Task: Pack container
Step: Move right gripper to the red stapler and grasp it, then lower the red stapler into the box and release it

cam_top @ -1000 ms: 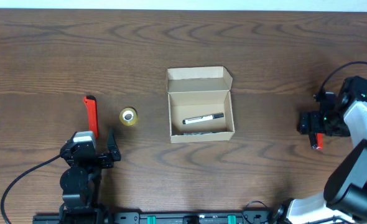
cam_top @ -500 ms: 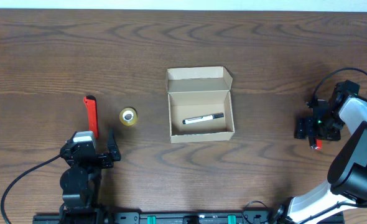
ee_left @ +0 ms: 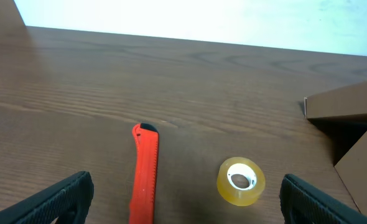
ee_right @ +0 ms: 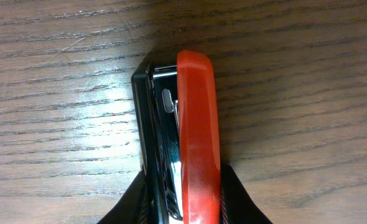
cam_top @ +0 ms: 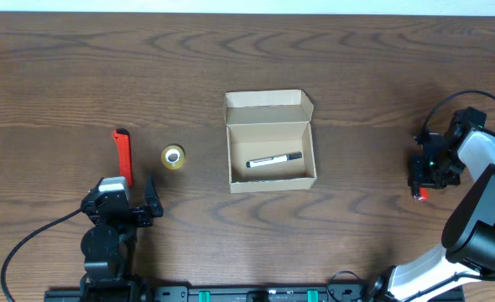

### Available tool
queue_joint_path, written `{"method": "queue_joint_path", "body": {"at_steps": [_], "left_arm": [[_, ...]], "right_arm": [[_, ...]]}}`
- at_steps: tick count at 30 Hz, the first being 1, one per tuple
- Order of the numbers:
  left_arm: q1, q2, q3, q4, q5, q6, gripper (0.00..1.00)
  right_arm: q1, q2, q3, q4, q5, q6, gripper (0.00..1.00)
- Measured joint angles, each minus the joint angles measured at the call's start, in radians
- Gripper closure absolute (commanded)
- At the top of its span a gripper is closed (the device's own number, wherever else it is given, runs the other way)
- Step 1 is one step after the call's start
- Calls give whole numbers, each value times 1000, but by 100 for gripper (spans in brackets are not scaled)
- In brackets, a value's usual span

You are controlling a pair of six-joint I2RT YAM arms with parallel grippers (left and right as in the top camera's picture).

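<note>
One broad surface point(cam_top: 356, 75) of dark wood grain carries everything, seen from the room as two arms work its near edge. At the right edge, the right arm point(cam_top: 485, 164) bends back toward the middle, while the left arm point(cam_top: 101, 245) sits low at the near left corner. At the centre stands the container point(cam_top: 272, 184), a plain tan cardboard box with its flap lid thrown open toward the far side. Well to its left lies a red cutter point(cam_top: 123, 156) with a black tip, pointing away from the left arm. Out at the far right, well apart from the box, a red stapler point(ee_right: 196, 124) with a black and chrome underside lies on its side on the wood. The right tool point(ee_right: 186, 202) is clenched on the stapler, a dark finger pressed against each flank. The left tool point(ee_left: 186, 202) is released, its fingers spread wide and holding nothing, hanging just short of the cutter. Between cutter and box, nearer the cutter, sits a small roll of tape point(cam_top: 173, 157), yellowish and clear. Inside the box a marker point(cam_top: 274, 159) with a white barrel and dark ends lies lengthwise on the floor.
</note>
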Motion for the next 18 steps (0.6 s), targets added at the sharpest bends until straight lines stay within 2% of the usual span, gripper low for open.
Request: {"method": "queue_joint_path", "body": {"at_steps": [9, 15, 18], "left_arm": [[0, 0, 0, 1, 0, 0, 5], [0, 0, 0, 1, 0, 0, 5], [0, 0, 0, 1, 0, 0, 5]], "right_arm": [[13, 1, 47, -64, -36, 0, 99], [82, -38, 246, -167, -94, -9, 99], [165, -104, 377, -230, -181, -75, 99]]}}
